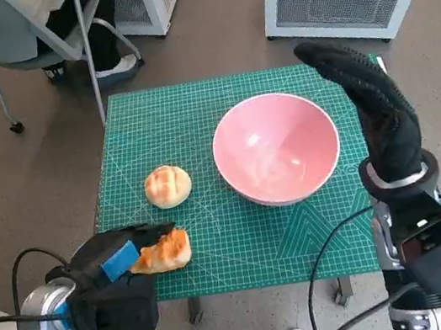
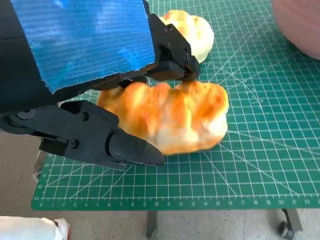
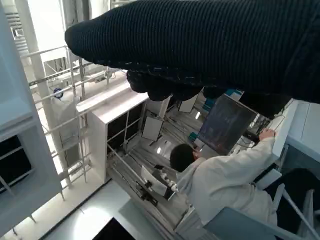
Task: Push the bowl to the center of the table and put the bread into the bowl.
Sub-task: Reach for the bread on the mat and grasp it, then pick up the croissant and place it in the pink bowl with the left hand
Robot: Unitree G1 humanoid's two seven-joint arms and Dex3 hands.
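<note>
A: Green mat (image 1: 195, 118) over the table, pink bowl (image 1: 277, 148) about mid-table, a little right. Pushed far enough, probably.
B: Empty, though. Bread (image 1: 162, 252) at the near left edge, left hand (image 1: 113, 282) closing round it, fingers (image 2: 125, 150) on both sides; lifted or not, cannot tell.
A: Right hand (image 1: 373, 108) raised right of the bowl, released, holding nothing.
B: Second bun (image 1: 168, 185) just left of the bowl, partly across the carry path. Chair (image 1: 35, 35) and seated person far left.
</note>
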